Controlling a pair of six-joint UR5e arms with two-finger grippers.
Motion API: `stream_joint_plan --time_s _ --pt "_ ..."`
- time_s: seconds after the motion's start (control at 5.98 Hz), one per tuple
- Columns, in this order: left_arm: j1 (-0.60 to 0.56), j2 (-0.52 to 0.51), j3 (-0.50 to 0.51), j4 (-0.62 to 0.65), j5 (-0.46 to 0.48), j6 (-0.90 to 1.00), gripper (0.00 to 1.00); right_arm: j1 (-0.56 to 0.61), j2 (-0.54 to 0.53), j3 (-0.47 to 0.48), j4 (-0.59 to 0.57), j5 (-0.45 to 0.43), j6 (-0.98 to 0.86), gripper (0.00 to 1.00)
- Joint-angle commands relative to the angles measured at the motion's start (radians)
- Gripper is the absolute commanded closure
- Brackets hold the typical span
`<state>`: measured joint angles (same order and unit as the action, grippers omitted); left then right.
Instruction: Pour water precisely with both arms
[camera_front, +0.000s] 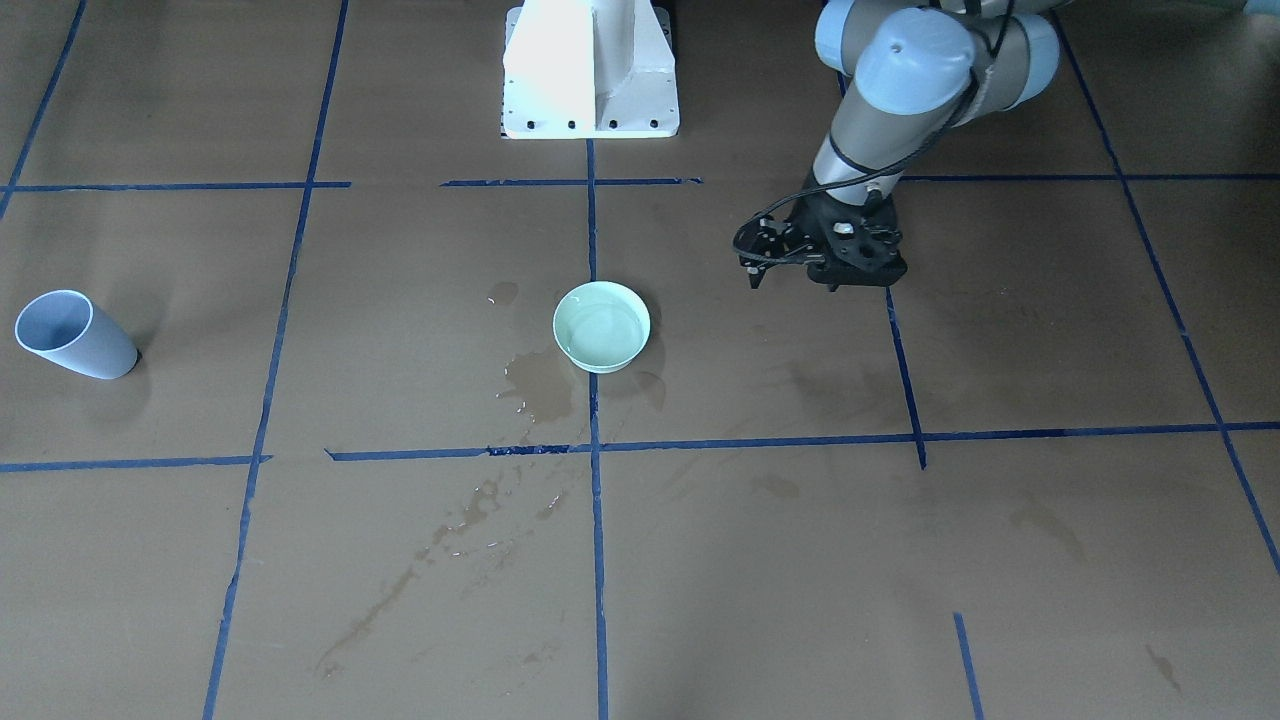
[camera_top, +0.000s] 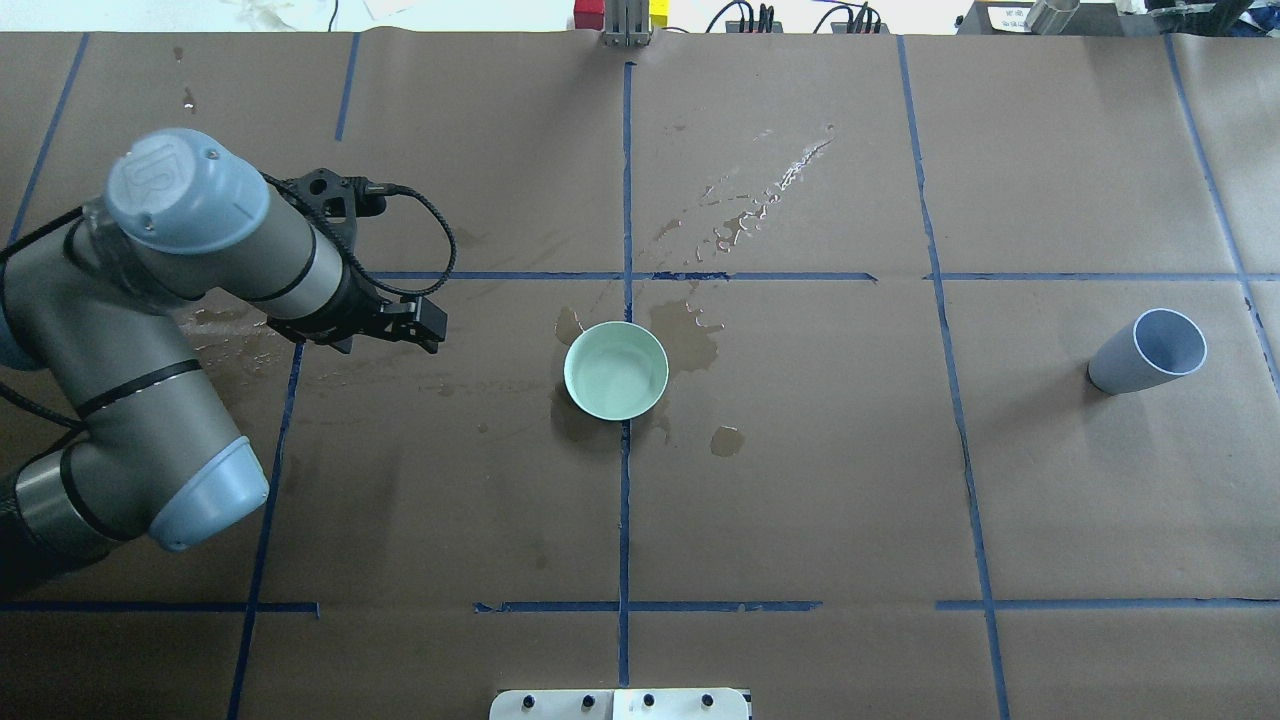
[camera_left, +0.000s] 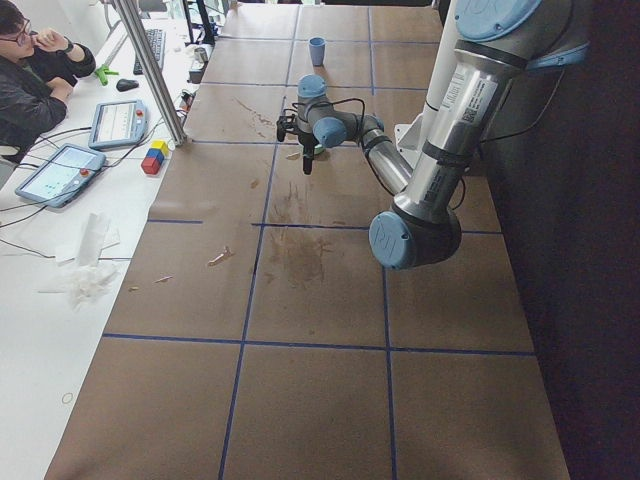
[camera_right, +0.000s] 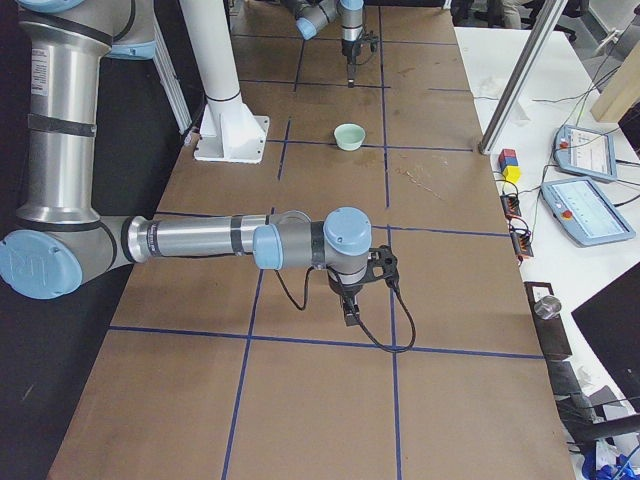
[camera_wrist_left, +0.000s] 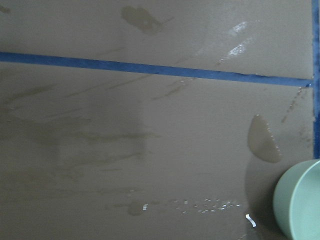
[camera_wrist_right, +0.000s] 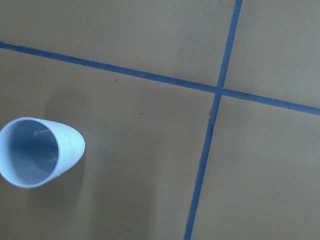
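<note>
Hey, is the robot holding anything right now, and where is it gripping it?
Nothing is held. The left gripper hangs empty; the right gripper shows nothing in it. The blue cup stands free on the table.

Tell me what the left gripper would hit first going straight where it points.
Probably the brown table paper: the left gripper points down, off to one side of the green bowl, not at it.

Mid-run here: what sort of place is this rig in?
Probably a robotics lab test bench: a paper-covered table gridded with blue tape, left arm and right arm over it, and teach pendants beside a person.
</note>
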<state>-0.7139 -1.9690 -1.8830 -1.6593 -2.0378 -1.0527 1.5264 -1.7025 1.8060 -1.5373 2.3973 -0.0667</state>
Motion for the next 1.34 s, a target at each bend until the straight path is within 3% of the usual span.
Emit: stream_joint_plan --time_s 0.0,0.33,0.67,1.17 --pt "-0.036 0.03 -0.013 0.007 -0.035 0.049 0.0 -0.096 0.001 0.048 0.184 0.005 0.348 0.0" --pt "-0.036 0.03 -0.013 0.006 -0.033 0.048 0.0 -0.24 -0.025 0.076 0.4 -0.067 0.627 0.0" --pt "-0.033 0.032 -0.013 0.006 -0.033 0.045 0.0 -0.433 -0.113 0.224 0.466 -0.261 0.842 0.0" --pt "-0.03 0.03 -0.01 0.004 -0.032 0.036 0.0 -0.687 -0.274 0.199 0.825 -0.595 1.037 0.0"
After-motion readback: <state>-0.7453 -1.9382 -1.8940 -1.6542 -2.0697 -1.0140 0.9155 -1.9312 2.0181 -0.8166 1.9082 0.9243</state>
